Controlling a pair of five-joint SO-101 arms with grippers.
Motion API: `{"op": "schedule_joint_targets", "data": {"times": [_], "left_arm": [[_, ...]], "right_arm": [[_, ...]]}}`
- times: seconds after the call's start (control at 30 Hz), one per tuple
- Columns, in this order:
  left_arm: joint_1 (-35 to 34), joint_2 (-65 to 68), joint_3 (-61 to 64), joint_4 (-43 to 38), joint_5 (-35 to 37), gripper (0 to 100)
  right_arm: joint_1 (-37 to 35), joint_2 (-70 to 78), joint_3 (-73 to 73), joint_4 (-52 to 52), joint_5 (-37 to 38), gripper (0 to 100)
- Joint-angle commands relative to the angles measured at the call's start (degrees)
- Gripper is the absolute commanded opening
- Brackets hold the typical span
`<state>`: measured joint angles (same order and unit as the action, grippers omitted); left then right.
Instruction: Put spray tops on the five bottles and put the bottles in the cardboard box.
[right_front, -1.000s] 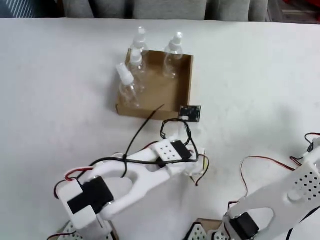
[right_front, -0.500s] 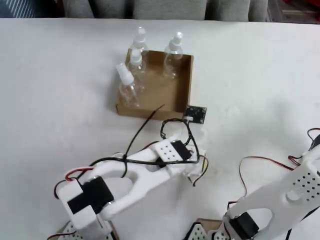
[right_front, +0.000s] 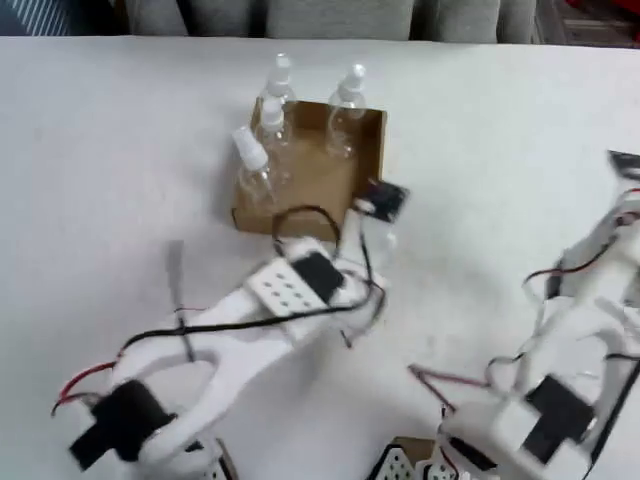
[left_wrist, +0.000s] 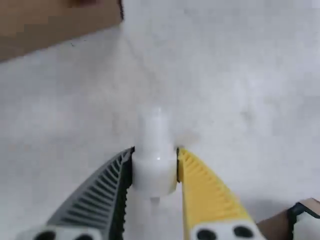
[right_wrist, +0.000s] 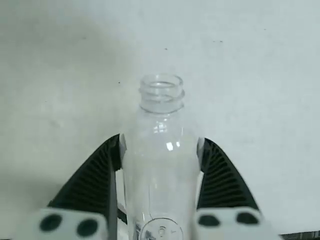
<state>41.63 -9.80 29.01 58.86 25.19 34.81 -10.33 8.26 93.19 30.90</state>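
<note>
My left gripper (left_wrist: 155, 150) is shut on a white spray top (left_wrist: 155, 167), held just above the white table. In the high view the left arm (right_front: 290, 285) ends beside the near right corner of the cardboard box (right_front: 372, 150). Several clear bottles with spray tops (right_front: 255, 165) stand in the box. My right gripper (right_wrist: 160, 141) is shut on a clear bottle (right_wrist: 160, 150) whose threaded neck is open and has no top. The right arm (right_front: 560, 400) is at the table's right side.
The cardboard box edge (left_wrist: 50, 20) is close in front of the left gripper. Red and black cables (right_front: 440, 380) trail over the table between the arms. Chairs (right_front: 330, 15) line the far edge. Bare white table (right_front: 480, 120) lies right of the box.
The left arm has swung over to the left, and its gripper has shifted a little toward the box corner. The right arm has lifted and moved toward the far side.
</note>
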Motion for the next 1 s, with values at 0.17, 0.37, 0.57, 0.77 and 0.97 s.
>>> {"op": "schedule_joint_targets", "data": {"times": [0.17,0.37,0.57,0.77,0.97], "left_arm": [[-13.9,-17.1,-1.3,1.5,-2.8,2],[-19.7,-23.9,-1.3,1.3,-2.8,2],[-24.0,-29.7,-1.3,1.1,-2.8,2],[-29.4,-31.8,-1.2,-5.2,-2.5,2],[-34.4,-32.0,-1.2,-11.1,-2.5,2]], "right_arm": [[-21.0,-21.0,13.5,-3.9,-13.5,2.0],[-38.5,-31.9,21.0,-11.4,-22.2,2.1],[-48.5,-36.8,28.3,-25.1,-22.4,2.1],[-57.2,-37.3,38.7,-42.6,-22.5,2.1],[-64.0,-37.4,46.9,-50.2,-22.5,1.9]]}}
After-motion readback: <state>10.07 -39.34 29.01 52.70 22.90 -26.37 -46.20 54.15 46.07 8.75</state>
